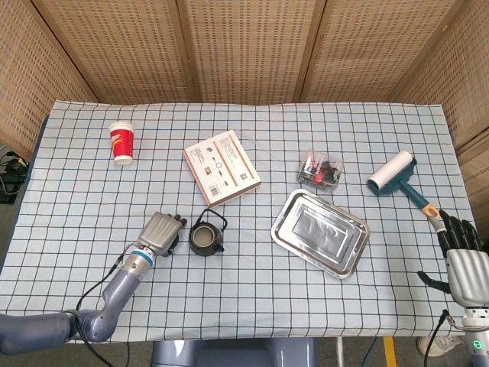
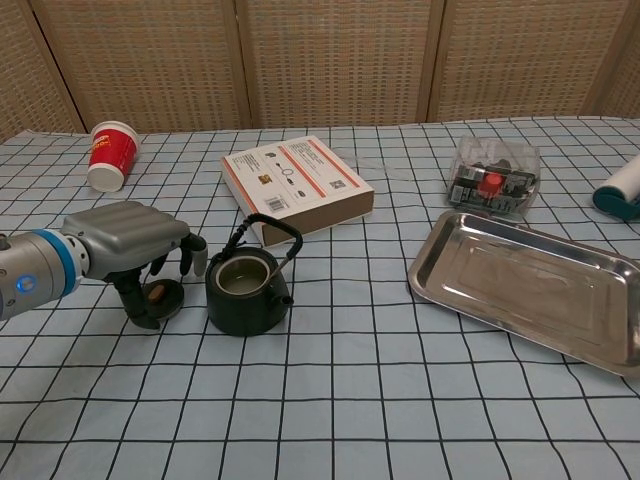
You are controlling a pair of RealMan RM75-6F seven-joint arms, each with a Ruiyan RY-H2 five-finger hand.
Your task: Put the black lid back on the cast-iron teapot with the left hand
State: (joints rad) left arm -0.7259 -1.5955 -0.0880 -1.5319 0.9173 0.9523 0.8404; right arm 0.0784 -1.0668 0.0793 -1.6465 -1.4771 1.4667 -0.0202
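Note:
The black cast-iron teapot [image 1: 206,238] [image 2: 246,295] stands open-topped on the checked cloth, its handle upright. The black lid [image 2: 160,294], with a brown knob, lies flat on the cloth just left of the pot. My left hand [image 1: 162,231] [image 2: 135,243] arches over the lid, thumb at its left edge and fingers curled down behind it, not yet gripping it. In the head view the hand hides the lid. My right hand [image 1: 462,264] hangs beyond the table's near right edge, fingers apart and holding nothing.
A red paper cup [image 1: 121,143] [image 2: 110,155] stands at the far left. A white and orange box [image 1: 221,167] [image 2: 297,187] lies just behind the teapot. To the right are a steel tray [image 1: 302,202] [image 2: 450,235], a clear plastic box [image 1: 320,168] [image 2: 492,177] and a lint roller [image 1: 393,175] [image 2: 622,190].

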